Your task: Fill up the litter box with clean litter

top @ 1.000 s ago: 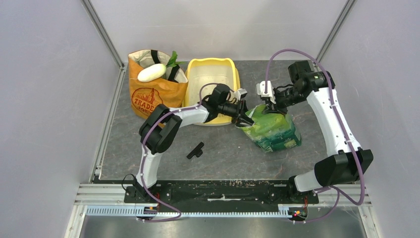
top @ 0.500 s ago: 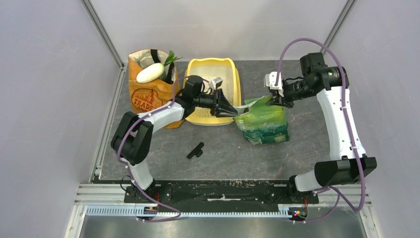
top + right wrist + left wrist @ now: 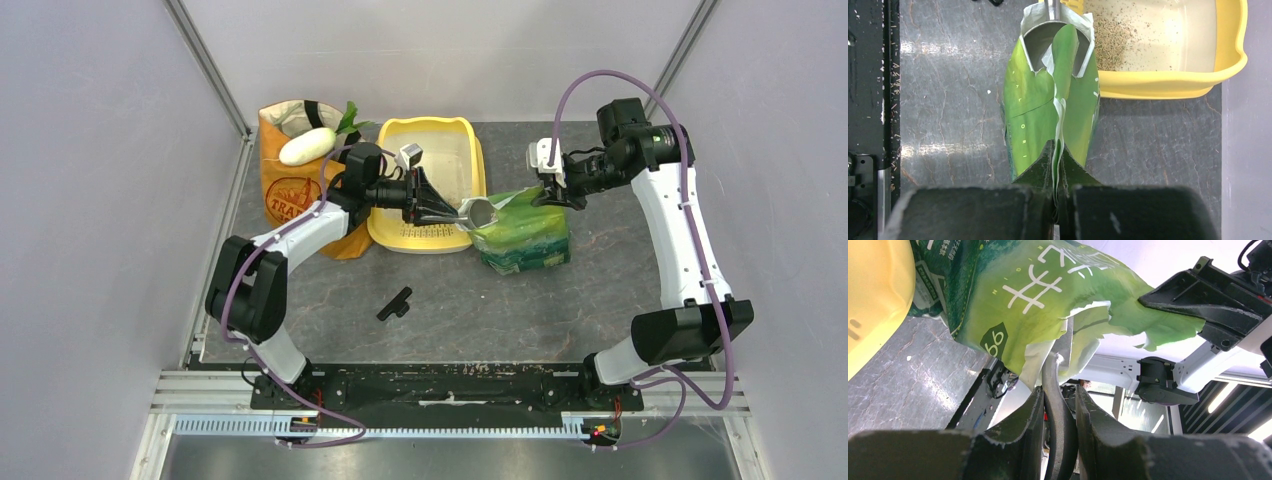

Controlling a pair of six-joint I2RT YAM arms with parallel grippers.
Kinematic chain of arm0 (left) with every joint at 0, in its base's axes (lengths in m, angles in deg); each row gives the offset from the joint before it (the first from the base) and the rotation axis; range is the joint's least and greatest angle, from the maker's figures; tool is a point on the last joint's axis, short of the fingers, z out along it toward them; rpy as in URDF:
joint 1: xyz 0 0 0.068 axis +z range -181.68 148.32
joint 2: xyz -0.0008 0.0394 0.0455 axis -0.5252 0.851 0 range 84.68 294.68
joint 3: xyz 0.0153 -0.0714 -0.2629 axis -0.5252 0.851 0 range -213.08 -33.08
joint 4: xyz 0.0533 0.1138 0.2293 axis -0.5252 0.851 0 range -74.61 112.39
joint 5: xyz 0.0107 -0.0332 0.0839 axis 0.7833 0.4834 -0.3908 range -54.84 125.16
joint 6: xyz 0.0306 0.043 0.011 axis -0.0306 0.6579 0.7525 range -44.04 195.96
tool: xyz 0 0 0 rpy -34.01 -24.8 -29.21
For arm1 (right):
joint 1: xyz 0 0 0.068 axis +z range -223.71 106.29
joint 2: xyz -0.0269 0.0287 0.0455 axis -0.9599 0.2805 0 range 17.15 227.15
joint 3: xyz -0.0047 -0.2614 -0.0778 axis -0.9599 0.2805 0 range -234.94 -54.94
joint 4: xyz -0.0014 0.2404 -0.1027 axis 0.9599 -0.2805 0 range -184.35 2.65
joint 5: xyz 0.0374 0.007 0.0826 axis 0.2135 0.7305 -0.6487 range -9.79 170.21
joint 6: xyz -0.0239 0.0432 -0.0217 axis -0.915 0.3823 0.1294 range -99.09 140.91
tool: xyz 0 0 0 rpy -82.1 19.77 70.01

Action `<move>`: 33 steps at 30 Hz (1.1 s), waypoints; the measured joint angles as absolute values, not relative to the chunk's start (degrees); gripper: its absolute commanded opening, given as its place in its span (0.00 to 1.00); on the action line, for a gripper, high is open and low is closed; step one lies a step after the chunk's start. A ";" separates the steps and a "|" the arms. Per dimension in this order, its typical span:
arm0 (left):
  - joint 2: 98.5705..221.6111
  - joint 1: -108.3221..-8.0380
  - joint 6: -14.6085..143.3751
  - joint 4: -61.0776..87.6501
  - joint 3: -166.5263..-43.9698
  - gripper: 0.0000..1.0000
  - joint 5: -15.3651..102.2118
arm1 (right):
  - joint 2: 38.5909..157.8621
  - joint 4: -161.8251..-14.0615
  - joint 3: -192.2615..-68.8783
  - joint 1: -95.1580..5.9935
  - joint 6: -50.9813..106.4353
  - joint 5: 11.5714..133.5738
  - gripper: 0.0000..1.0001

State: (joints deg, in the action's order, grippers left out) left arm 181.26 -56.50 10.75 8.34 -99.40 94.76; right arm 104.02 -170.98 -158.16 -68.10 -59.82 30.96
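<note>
The yellow litter box stands at the back centre. Its pale basin holds a thin scatter of grey-brown litter near the bag-side wall. The green foil bag lies just right of the box. My left gripper is shut on the handle of a greyish scoop. The scoop's bowl sits in the bag's open mouth, and it also shows in the right wrist view. My right gripper is shut on the bag's top edge and holds it up. The bag fills the upper middle of the left wrist view.
An orange paper grocery bag with a white radish and greens stands left of the litter box, close to my left arm. A small black part lies on the grey table in front. Enclosure walls stand on both sides.
My left arm drew back to the left, bringing the scoop from deep in the bag to its mouth. The bag slid left and back. My right gripper rose slightly, still holding the bag's edge.
</note>
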 measured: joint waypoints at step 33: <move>167.40 -47.14 11.17 9.32 -87.45 0.02 98.41 | 104.10 -170.63 -156.67 -67.93 -56.60 33.93 0.00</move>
State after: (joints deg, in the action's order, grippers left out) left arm 167.40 -47.14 11.17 9.32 -87.45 98.41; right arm 104.10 -170.63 -156.67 -67.93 -56.60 33.93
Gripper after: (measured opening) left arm 0.317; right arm 0.008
